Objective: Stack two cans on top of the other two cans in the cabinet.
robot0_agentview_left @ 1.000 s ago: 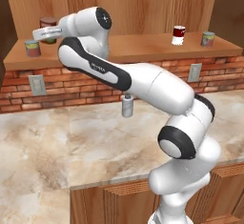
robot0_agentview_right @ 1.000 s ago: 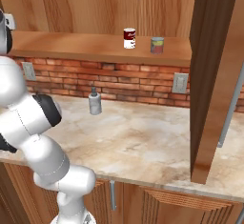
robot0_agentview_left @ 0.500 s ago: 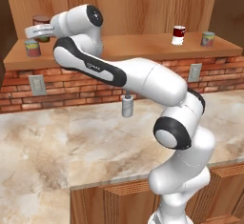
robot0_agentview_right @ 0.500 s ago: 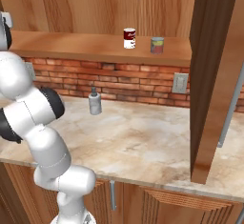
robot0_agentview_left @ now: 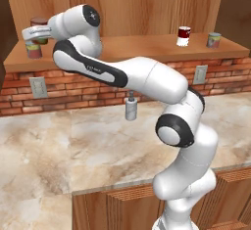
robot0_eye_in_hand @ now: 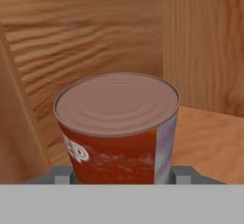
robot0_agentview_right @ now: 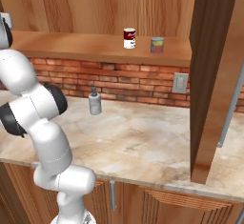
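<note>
At the far left of the cabinet (robot0_agentview_left: 139, 48) my gripper (robot0_agentview_left: 37, 31) is shut on the dark red-brown can (robot0_agentview_left: 39, 23) and holds it just above a pale grey-green can (robot0_agentview_left: 33, 53) that stands on the shelf. In the hand view the held can (robot0_eye_in_hand: 116, 123) shows a brown lid and a red-orange label, with a fingertip (robot0_eye_in_hand: 62, 174) on each side and the cabinet corner (robot0_eye_in_hand: 200, 51) behind it. The red can with a white band (robot0_agentview_left: 184, 35) and the second pale can (robot0_agentview_left: 213, 39) stand side by side at the shelf's right; the right base view shows the same red can (robot0_agentview_right: 129, 38) and pale can (robot0_agentview_right: 157, 45).
A grey pump bottle (robot0_agentview_left: 130, 107) stands on the marble counter (robot0_agentview_left: 59, 150) against the brick wall, under my arm. A thick wooden post (robot0_agentview_right: 214, 75) rises at the right of the right base view. Wall sockets (robot0_agentview_left: 38, 86) sit in the brick.
My hand has shifted a little to the left with the dark red-brown can, closer over the pale can, while the elbow and forearm swung higher. The other cans are unmoved.
</note>
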